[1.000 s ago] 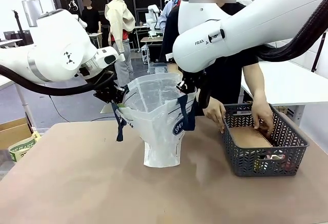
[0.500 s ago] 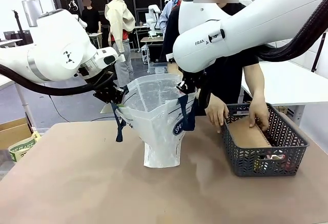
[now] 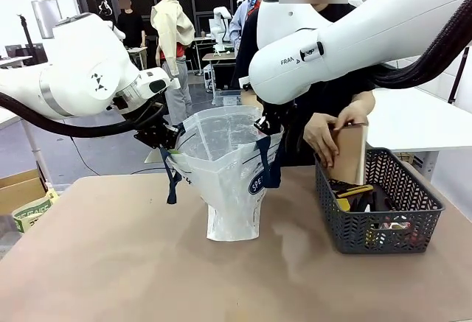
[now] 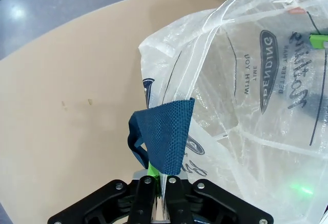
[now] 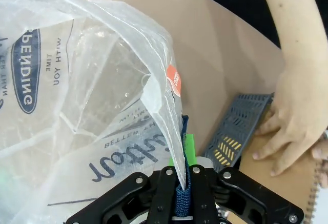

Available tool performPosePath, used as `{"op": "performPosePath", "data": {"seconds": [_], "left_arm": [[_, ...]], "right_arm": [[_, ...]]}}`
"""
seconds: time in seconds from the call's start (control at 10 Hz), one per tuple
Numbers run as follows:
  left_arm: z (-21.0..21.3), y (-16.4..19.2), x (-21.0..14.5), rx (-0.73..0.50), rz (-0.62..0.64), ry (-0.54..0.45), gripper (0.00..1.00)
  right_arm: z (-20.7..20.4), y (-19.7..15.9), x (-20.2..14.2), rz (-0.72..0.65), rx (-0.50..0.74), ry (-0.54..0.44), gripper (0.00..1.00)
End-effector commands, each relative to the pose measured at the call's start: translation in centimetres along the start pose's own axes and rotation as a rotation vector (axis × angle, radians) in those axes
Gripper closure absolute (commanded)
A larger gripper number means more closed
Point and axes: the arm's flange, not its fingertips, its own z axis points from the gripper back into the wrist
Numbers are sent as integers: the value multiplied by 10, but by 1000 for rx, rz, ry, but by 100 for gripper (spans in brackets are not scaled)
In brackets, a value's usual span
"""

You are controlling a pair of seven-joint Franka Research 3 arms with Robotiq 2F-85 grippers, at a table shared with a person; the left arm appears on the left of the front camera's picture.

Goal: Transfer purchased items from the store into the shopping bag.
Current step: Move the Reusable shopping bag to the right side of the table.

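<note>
- Shopping bag: centre of the front view, upright on the table, mouth held open.
- Store: lower right of the front view, with purchased items inside; their types are unclear.
- Person's hands: holding a brown board, possibly a notebook, above the store.
- Left gripper: the left wrist view resolves it pinching the bag rim at the navy handle.
- Right gripper: the right wrist view shows it clamped on the opposite handle.

I saw the bag with its mouth gaping, open from above. A person's hands and a brown pad blocked the basket at its left end.
</note>
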Motion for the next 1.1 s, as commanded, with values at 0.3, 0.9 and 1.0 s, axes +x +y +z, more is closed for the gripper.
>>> {"op": "performPosePath", "data": {"seconds": [0.3,0.9,1.0], "left_arm": [[0,0,0,1,15,-13,100],[0,0,0,1,15,-13,100],[0,0,0,0,0,0,100]], "right_arm": [[0,-1,0,0,-3,-1,100],[0,-1,0,0,-3,-1,100],[0,0,0,0,0,0,100]]}}
